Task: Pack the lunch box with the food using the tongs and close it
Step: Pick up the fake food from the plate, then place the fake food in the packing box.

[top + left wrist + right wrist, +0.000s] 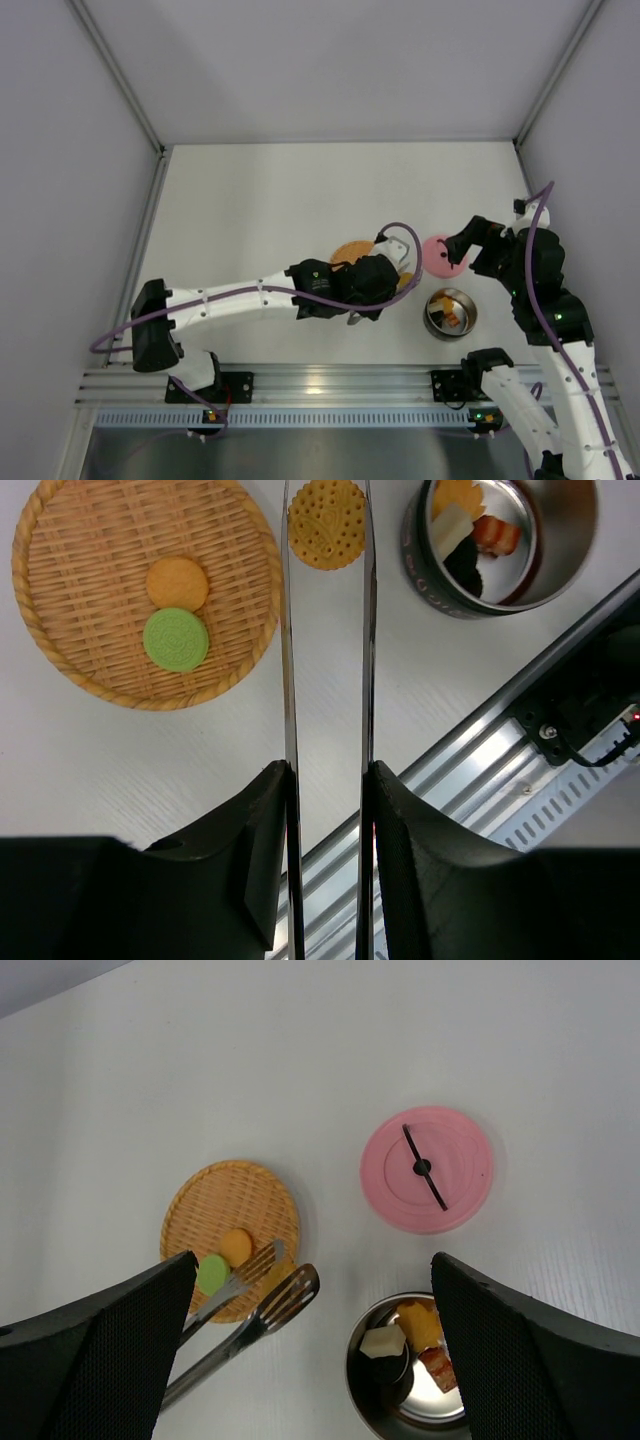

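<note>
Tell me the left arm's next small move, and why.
Probably swing the tongs sideways until their tips hang over the lunch box. The left hand is shut on the tongs, a yellow biscuit sits pinched between their tips just off the woven mat, and the box stands open nearby with pieces already inside.

**The Count: Seven Morsels, Four Single Items**

Seven pieces of food in all. Two lie on the woven mat (80, 570): one orange disc (177, 583) and one green disc (175, 639). One yellow biscuit (326, 522) sits between the tongs (262, 1312). Four are inside the lunch box (430, 580) — one orange-yellow piece (458, 492), one cream piece (450, 528), one red-striped piece (497, 535), one dark piece (465, 572). One mat, one lunch box, one pink lid (455, 1155), one pair of tongs.
</note>
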